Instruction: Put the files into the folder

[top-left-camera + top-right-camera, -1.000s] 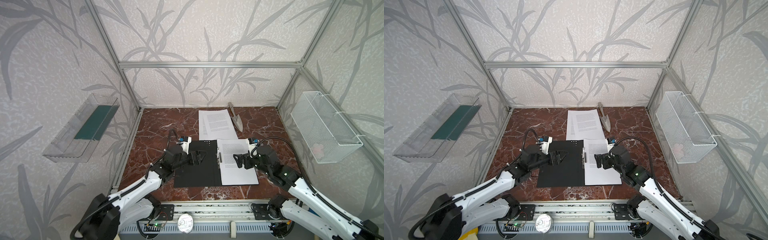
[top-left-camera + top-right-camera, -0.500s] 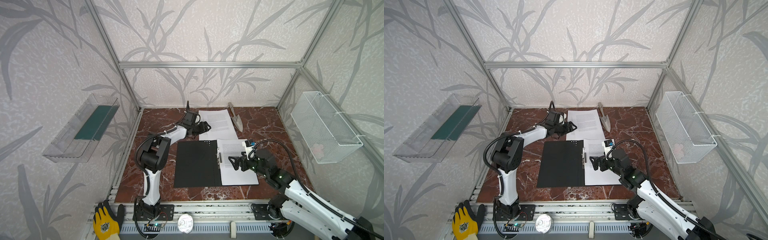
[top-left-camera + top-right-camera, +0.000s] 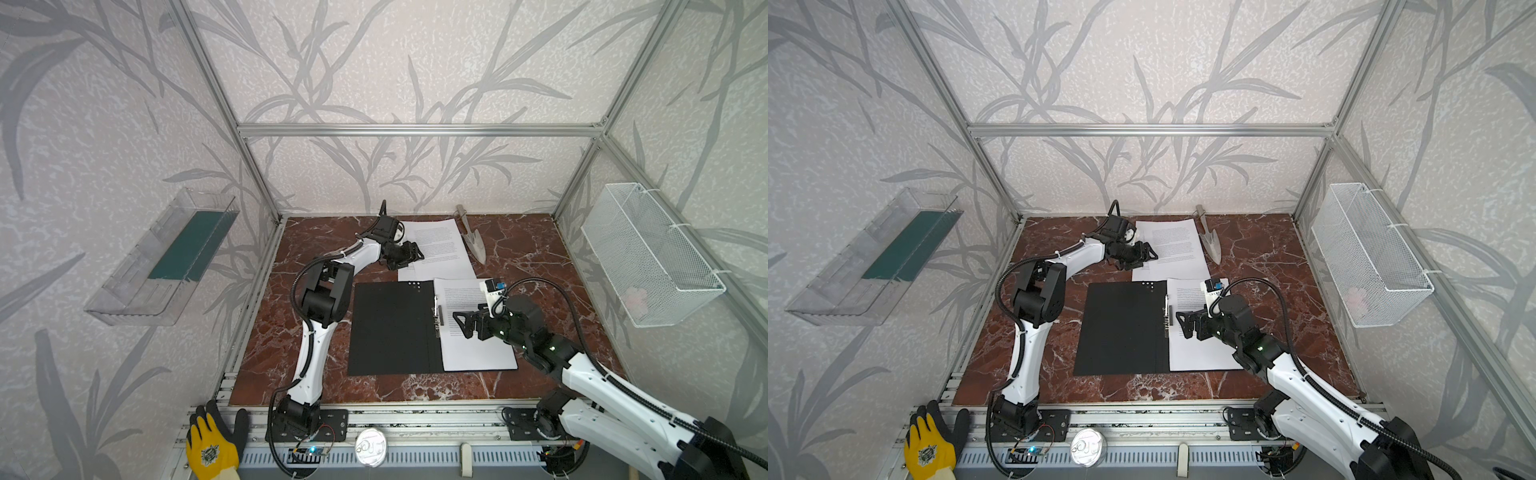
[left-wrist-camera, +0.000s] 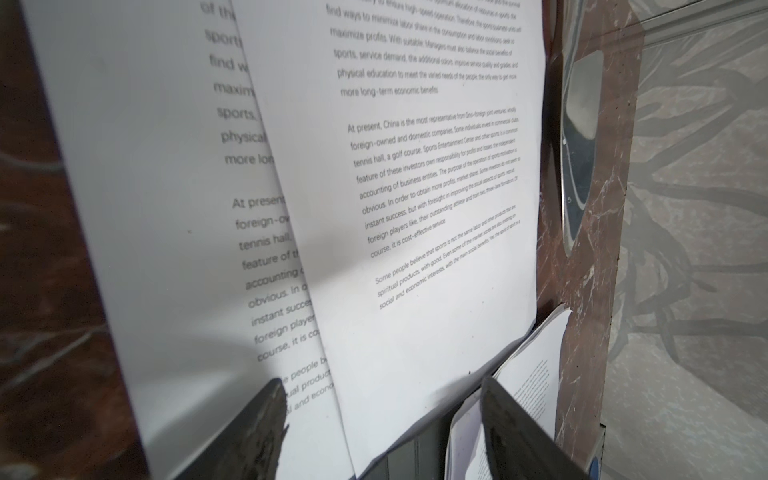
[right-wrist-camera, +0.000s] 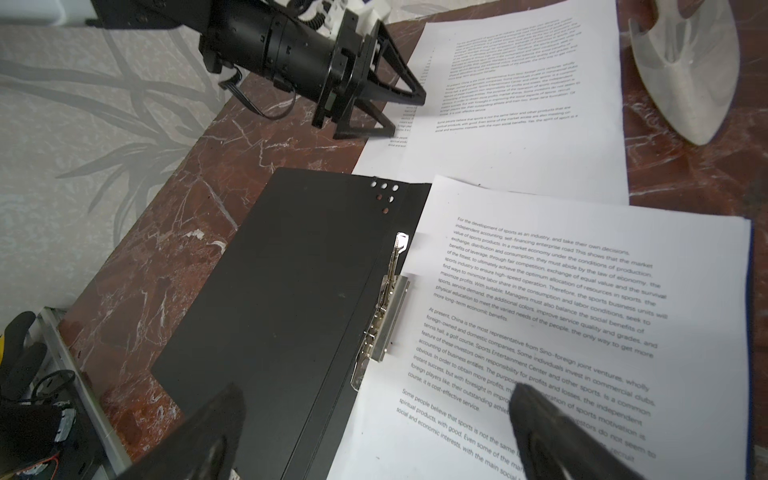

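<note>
The black folder (image 3: pixel 390 328) lies open in the middle of the table, and one printed sheet (image 3: pixel 478 332) rests on its right half beside the metal clip (image 3: pixel 438 313). More files (image 3: pixel 436 249), overlapping white sheets, lie behind it. In both top views my left gripper (image 3: pixel 411 257) (image 3: pixel 1148 257) sits low at the left edge of those sheets. Its jaws stand apart, with the sheets (image 4: pixel 415 208) spread before the left gripper (image 4: pixel 382 382). My right gripper (image 3: pixel 460 326) (image 5: pixel 376 390) hovers open over the folder's spine (image 5: pixel 332 374) and holds nothing.
A metal trowel (image 3: pixel 473 239) lies just right of the loose sheets at the back. A white wire basket (image 3: pixel 648 257) hangs on the right wall. A clear tray with a green pad (image 3: pixel 183 249) hangs on the left wall. A yellow glove (image 3: pixel 212 449) rests on the front rail.
My left arm swung from over the folder's left flap to the loose sheets at the back, and its jaws narrowed a little. The right gripper shifted slightly over the folder. The yellow glove stayed at the front.
</note>
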Controlling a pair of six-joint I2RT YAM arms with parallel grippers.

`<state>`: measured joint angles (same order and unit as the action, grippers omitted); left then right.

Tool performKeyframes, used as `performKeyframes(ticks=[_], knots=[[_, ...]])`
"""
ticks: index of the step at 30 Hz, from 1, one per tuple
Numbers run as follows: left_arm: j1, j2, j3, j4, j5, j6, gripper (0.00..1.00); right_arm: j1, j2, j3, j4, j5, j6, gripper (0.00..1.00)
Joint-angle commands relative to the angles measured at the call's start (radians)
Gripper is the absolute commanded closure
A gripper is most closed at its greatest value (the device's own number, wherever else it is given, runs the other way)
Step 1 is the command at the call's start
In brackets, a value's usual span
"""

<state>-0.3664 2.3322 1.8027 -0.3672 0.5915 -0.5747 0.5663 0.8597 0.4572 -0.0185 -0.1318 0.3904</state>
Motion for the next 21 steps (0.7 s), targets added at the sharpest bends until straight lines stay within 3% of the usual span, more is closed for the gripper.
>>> performKeyframes(ticks=[1,12,21], knots=[[-0.005,0.032,0.048,-0.036,0.056,0.021,0.27,-0.023,-0.05,-0.029,0.026,0.005,0.02,0.01],[-0.006,0.093,0.094,0.081,0.188,-0.049,0.27,-0.026,-0.039,-0.028,0.04,-0.021,0.018,0.01],[-0.009,0.102,0.08,0.351,0.329,-0.183,0.27,-0.026,-0.028,-0.028,0.046,-0.028,0.015,0.01]])
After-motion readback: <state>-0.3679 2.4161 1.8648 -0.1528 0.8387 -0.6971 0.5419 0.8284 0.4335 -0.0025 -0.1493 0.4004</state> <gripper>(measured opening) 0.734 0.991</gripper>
